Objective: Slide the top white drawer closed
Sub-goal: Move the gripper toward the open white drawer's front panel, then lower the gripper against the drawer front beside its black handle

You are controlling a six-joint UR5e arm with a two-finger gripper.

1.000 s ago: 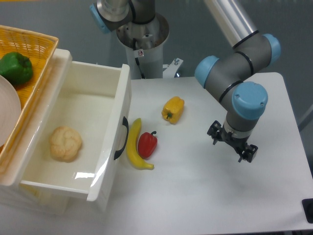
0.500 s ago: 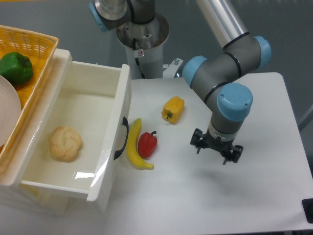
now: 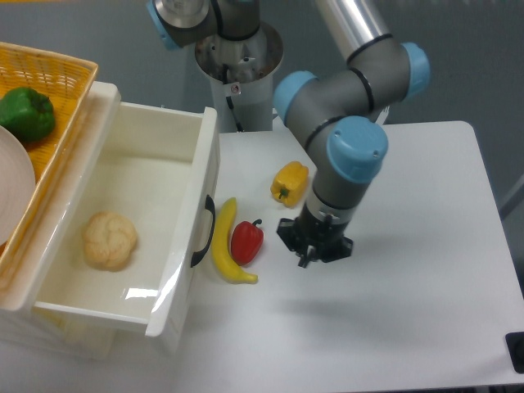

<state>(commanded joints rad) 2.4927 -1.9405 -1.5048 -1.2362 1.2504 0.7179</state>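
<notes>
The gripper (image 3: 315, 246) (fingers too dark to tell if spread) hangs near the open top white drawer (image 3: 201, 221); next, push its front in.

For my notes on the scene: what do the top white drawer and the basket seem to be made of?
The top white drawer looks like glossy white plastic or lacquered board: light reflects sharply on its floor and front. The basket looks like woven yellow wicker or plastic, with a visible lattice pattern.
</notes>
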